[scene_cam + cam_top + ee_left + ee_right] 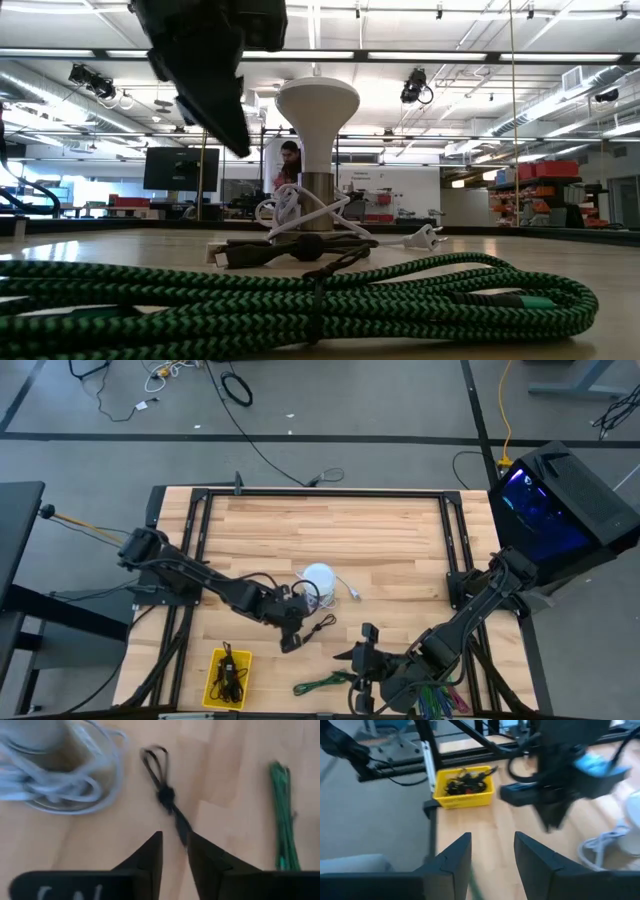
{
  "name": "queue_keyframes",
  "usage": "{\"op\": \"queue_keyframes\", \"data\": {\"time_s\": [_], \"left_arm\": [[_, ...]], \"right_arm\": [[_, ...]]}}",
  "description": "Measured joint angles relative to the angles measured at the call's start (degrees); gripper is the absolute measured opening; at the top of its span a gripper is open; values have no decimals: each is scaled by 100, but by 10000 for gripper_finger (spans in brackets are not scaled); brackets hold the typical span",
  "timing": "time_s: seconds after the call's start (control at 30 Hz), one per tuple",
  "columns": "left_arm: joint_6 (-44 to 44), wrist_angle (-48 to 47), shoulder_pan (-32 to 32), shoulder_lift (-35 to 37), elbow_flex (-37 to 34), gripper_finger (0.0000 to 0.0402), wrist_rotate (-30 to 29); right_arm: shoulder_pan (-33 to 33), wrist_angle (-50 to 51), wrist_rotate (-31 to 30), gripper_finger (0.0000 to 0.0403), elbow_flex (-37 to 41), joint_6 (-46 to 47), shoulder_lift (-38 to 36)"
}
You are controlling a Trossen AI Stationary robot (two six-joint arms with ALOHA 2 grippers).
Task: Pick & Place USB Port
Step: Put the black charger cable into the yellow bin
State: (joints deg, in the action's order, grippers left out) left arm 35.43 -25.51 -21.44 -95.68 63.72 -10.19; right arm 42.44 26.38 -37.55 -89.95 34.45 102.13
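A short black USB cable (pixel 322 626), tied in a small bundle, lies flat on the wooden table (pixel 400 540) beside a white lamp-shaped object. In the low view the black cable (pixel 290 248) rests on the table with my left gripper (pixel 235 130) hanging well above it. In the left wrist view my left gripper (pixel 175 842) is open by a narrow gap, directly over one end of the cable (pixel 166 795). My right gripper (pixel 358 645) waits open near the table's near edge, over a green cable; its wrist view shows its fingers (pixel 492 852) apart, holding nothing.
A white lamp-shaped object (pixel 318 578) wrapped in white cord stands just beyond the black cable. A green braided cable (pixel 322 683) lies near the near edge. A yellow bin (pixel 215 660) with black cables sits at the near left. A computer case (pixel 560 500) stands off the right edge.
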Motion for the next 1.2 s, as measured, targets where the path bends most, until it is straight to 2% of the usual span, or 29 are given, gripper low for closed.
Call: {"op": "queue_keyframes", "data": {"time_s": [0.1,0.3,0.43,0.87,1.1,1.2], "left_arm": [[-164,23,17,-109,0,125,256],[-141,482,79,-119,0,192,227],[-27,515,271,-201,0,216,128],[193,800,626,-842,-1,218,977],[526,772,484,-935,-2,218,988],[621,897,328,-1055,9,218,803]], "right_arm": [[0,242,-121,151,2,-58,0],[-2,471,-302,151,129,-126,0],[-13,452,-377,151,238,-281,0],[-35,465,-398,151,249,-353,0],[-35,465,-395,151,249,-366,0],[-35,465,-397,151,249,-369,0]]}}
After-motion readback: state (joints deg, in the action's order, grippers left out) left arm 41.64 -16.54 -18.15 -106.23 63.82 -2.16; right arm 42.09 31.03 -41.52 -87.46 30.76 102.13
